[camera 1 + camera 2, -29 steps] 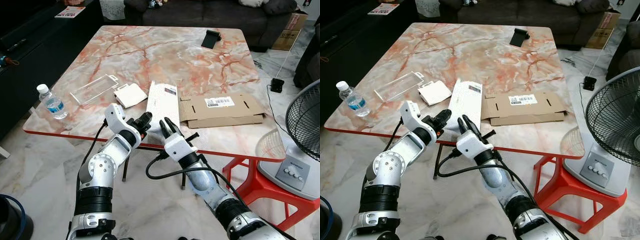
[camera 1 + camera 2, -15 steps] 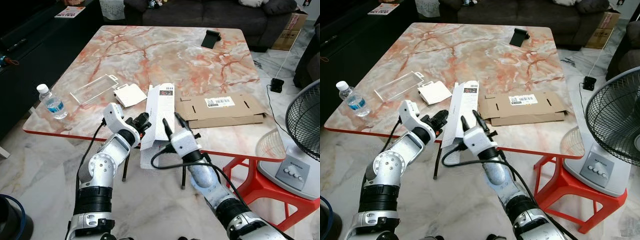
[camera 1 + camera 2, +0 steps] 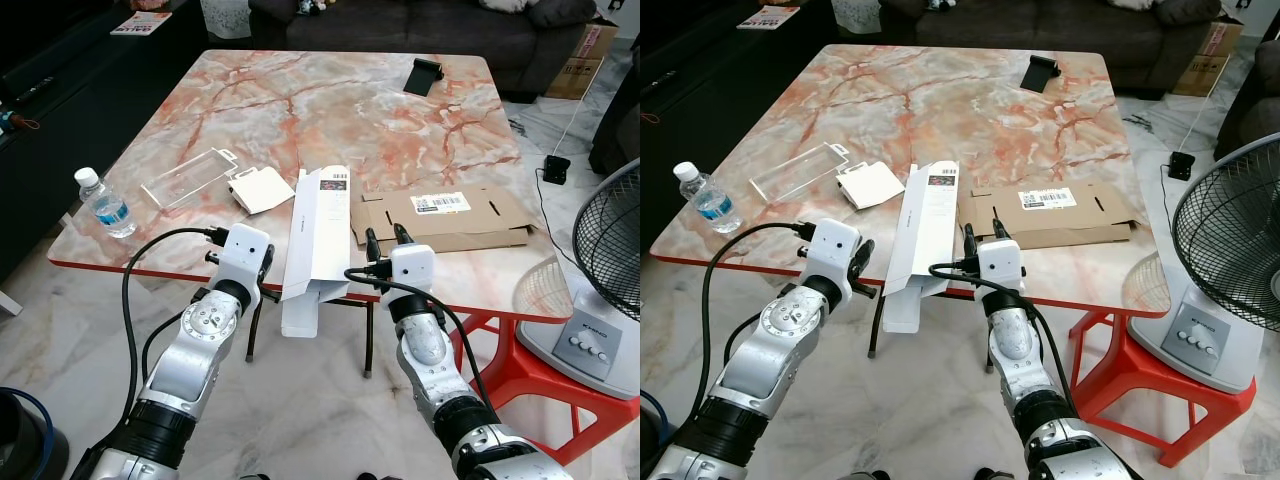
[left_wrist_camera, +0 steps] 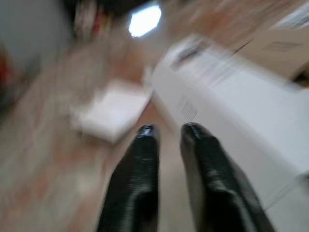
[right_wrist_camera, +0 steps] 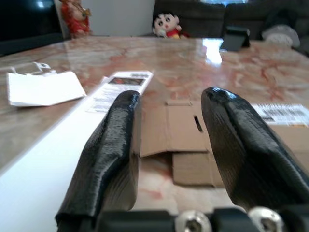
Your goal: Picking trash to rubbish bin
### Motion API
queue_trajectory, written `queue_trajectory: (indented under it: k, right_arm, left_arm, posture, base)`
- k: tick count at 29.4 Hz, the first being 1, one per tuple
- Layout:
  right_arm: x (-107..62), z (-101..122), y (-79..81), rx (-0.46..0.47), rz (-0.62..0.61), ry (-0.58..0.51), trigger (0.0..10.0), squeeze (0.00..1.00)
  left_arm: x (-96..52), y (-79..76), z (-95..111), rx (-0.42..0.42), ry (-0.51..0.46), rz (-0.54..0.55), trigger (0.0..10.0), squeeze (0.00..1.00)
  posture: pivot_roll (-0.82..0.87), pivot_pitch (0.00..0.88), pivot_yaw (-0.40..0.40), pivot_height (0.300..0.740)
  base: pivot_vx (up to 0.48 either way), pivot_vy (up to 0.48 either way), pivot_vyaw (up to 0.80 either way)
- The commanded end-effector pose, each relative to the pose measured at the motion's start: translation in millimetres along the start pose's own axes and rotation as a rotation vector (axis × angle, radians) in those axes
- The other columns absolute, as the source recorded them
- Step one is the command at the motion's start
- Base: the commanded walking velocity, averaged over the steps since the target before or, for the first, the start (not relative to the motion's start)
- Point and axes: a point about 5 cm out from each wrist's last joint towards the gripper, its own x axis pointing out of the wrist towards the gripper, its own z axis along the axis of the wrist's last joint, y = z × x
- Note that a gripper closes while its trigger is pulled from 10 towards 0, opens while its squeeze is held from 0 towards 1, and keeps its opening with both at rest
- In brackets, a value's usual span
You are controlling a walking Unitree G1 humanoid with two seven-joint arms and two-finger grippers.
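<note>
At the 6 o'clock edge of the tabletop [image 3: 330,100], the white box [image 3: 316,240] was the trash in play. A second earlier it lay flat and fully on the marble. Half a second later its near end had been opened and a flap hung down. By this frame its open end flaps hung off the edge, with the body still resting on the tabletop, pointing to 12 o'clock.

Both hands had let go and swung round. The left hand [image 4: 169,130] sat at about 9 o'clock of the box, just beside its long side, fingers nearly closed on nothing, though that view was pretty blurred. The right hand [image 5: 171,94] was at 3 o'clock of the box with its fingers spread wide and empty, looking across the box and the flat cardboard [image 3: 440,215].

My read is that opening it was prep. A flat box is hard to pinch off marble, while a hanging flap gives the fingers something to close around. So the grab itself wasn't done yet.

Still waiting on the tabletop were the cardboard at 3 o'clock of the box, plus a white packet [image 3: 260,188], a clear tray [image 3: 190,178] and a bottle [image 3: 103,203] out toward 9–10 o'clock.
</note>
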Motion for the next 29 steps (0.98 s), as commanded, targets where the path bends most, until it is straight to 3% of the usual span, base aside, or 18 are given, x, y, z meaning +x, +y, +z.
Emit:
queue_trajectory:
  k: [1, 6, 7, 9, 13, 19, 24, 29]
  right_arm:
    - [-0.3, -3, -0.1, 0.032, -0.009, 0.026, 10.0, 0.0]
    - [0.9, -3, -0.2, 0.047, -0.009, 0.035, 10.0, 0.0]
    - [1.0, -4, 0.1, 0.054, -0.009, 0.039, 10.0, 0.0]
    - [1.1, -4, -0.1, 0.064, -0.009, 0.044, 10.0, 0.0]
    - [1.4, -5, -2.4, 0.077, -0.015, 0.049, 10.0, 0.0]
    - [1.3, -6, -4.5, 0.082, -0.019, 0.058, 10.0, 0.0]
    - [2.4, -5, -2.1, 0.094, -0.017, 0.055, 10.0, 0.0]
    - [3.3, -4, -0.2, 0.098, -0.009, 0.053, 10.0, 0.0]
  left_arm:
    - [-1.2, -10.0, 19, 0.063, -0.11, -0.041, 10.0, 1.0]
    - [-0.2, -24.2, 17, 0.151, -0.111, -0.106, 10.0, 1.0]
    - [-1.3, -30.0, 9, 0.216, -0.081, -0.139, 10.0, 0.0]
    - [-3.4, -33.4, 0, 0.285, -0.058, -0.157, 10.0, 0.0]
    - [-9.6, -39.6, -13, 0.335, -0.013, -0.218, 10.0, 0.0]
    - [-8.0, -38.7, -16, 0.369, 0.003, -0.197, 10.0, 0.0]
    - [-1.9, -36.4, -14, 0.341, 0.006, -0.168, 10.0, 0.0]
    - [2.4, -43.9, -12, 0.364, -0.015, -0.217, 10.0, 0.0]
  posture:
    - [0.13, 0.112, 0.036, 0.74]
    - [0.13, 0.099, 0.034, 0.74]
    - [0.13, 0.099, 0.034, 0.74]
    - [0.13, 0.096, 0.032, 0.74]
    - [0.13, 0.102, 0.03, 0.74]
    - [0.13, 0.11, 0.029, 0.74]
    - [0.13, 0.116, 0.028, 0.74]
    - [0.13, 0.118, 0.028, 0.74]
  base:
    - [0.0, 0.0, 0.0]
    - [0.0, 0.0, 0.0]
    - [0.0, 0.0, 0.0]
    - [0.0, 0.0, 0.0]
    - [0.0, 0.0, 0.0]
    - [0.0, 0.0, 0.0]
    - [0.0, 0.0, 0.0]
    - [0.0, 0.0, 0.0]
